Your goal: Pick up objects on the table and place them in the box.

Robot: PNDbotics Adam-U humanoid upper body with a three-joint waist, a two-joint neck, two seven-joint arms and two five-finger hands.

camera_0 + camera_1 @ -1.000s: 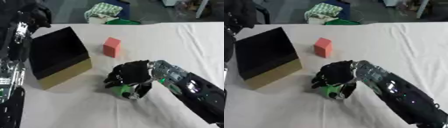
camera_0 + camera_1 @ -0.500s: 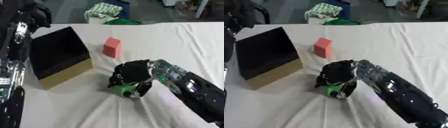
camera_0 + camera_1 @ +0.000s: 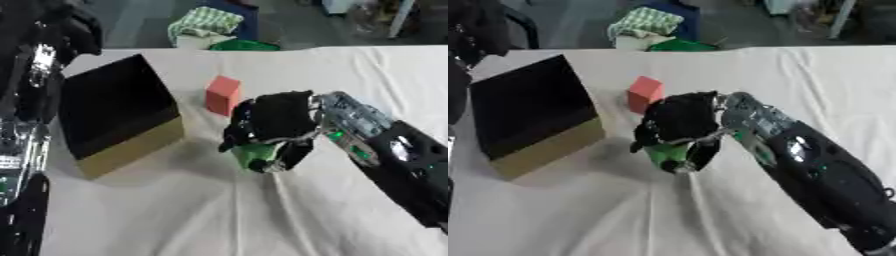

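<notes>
White cloth-covered table [image 3: 350, 70] filling most of the view, creased toward six o'clock. Beyond its far edge, at twelve o'clock, a dark floor with a green-and-white checked cloth [image 3: 204, 22] heaped on something blue, and a bright green item [image 3: 243, 45] just past the table's rim.

Black box [image 3: 114, 107] with tan lower sides, sitting on the cloth at nine o'clock, tilted askew to the table edge. Red block [image 3: 222, 94] standing upright at about eleven o'clock from the view's centre, just beside the box's right corner but apart from it.

Right hand [image 3: 273, 125] reaching in from four o'clock on a black arm with silver joints, knuckles up, at the view's centre. Fingers [image 3: 296, 152] curled downward and closed around a green object [image 3: 254, 154], which shows only partly beneath the palm; thumb side at four o'clock of the object. Whether the object touches the cloth or clears it: cannot tell. Hand just below the red block, not touching it.

Left arm [image 3: 31, 100] running along the nine o'clock edge, black and silver; left hand itself not made out.
</notes>
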